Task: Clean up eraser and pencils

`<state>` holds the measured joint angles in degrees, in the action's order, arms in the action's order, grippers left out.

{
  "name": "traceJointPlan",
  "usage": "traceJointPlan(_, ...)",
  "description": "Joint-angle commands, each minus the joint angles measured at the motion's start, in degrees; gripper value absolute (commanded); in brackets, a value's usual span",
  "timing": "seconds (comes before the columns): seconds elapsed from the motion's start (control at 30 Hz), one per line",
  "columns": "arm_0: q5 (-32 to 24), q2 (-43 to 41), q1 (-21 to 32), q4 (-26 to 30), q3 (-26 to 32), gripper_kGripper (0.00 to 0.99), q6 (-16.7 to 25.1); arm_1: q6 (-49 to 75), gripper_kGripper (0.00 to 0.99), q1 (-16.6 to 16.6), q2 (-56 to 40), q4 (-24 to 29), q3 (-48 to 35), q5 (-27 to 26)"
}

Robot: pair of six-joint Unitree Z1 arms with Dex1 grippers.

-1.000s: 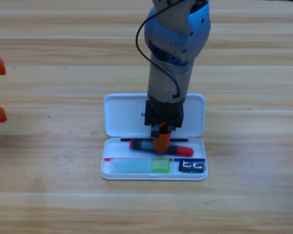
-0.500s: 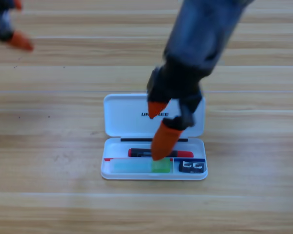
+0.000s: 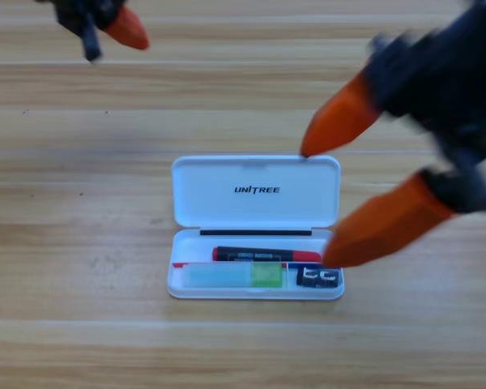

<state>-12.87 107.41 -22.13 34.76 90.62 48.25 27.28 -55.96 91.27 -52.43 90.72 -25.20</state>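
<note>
You had both pencils, the black one (image 3: 266, 254) and the pale green-ended one (image 3: 233, 276), lying side by side in the tray of the white case (image 3: 255, 177), with the eraser (image 3: 318, 277) in its right corner, so the lid could shut. Your right pincer (image 3: 348, 203) hung spread open and empty beside the case, and your left pincer (image 3: 105, 20) was moving at the counter's (image 3: 81, 243) top-left edge; I could not tell its jaws.

A single camera is looking straight down from above onto the wooden table (image 3: 81, 243), with the white case (image 3: 256, 190) sitting just below the frame's middle. It is standing close enough that the case's lettering is reading clearly. Table boards are running sideways around the case. No second view is sharing the scene.
</note>
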Motion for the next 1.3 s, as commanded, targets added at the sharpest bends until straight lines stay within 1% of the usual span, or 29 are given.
traceJointPlan(0.03,-3.39,7.38,-2.39,-5.66,-6.24,0.0,-0.44,-0.29,0.986,-2.93,-6.63,1.02,-3.88,-1.26)
traceJointPlan(0.2,-8.4,12.65,-3.18,-5.93,-6.33,0.0,-0.97,-0.47,0.986,-2.93,-9.09,2.25,-6.34,-1.26)
traceJointPlan(0.43,-9.37,17.05,-5.02,-5.49,-5.63,0.0,-0.97,-0.64,0.988,-2.93,-10.5,3.04,-8.1,-1.7)
traceJointPlan(0.53,-10.6,18.19,-5.46,-4.79,-4.84,0.0,-1.06,-0.82,0.988,-2.93,-10.23,3.39,-8.37,-2.05)
traceJointPlan(0.63,-11.57,18.89,-5.81,-3.03,-3.34,0.0,-1.15,-0.91,0.988,-2.93,-10.23,3.39,-8.45,-2.13)
traceJointPlan(0.83,-13.5,19.6,-6.61,3.39,0.7,0.0,-0.09,-1.08,0.988,-2.93,-9.0,4.79,-9.42,-2.05)
traceJointPlan(1.0,-14.12,19.51,-7.13,4.88,1.05,0.0,0.26,-1.08,0.988,-2.93,-8.65,4.97,-9.42,-1.78)
traceJointPlan(1.3,-14.12,19.42,-8.19,5.94,0.17,0.0,0.52,-1.17,0.988,-2.93,-8.21,5.06,-9.77,-2.31)
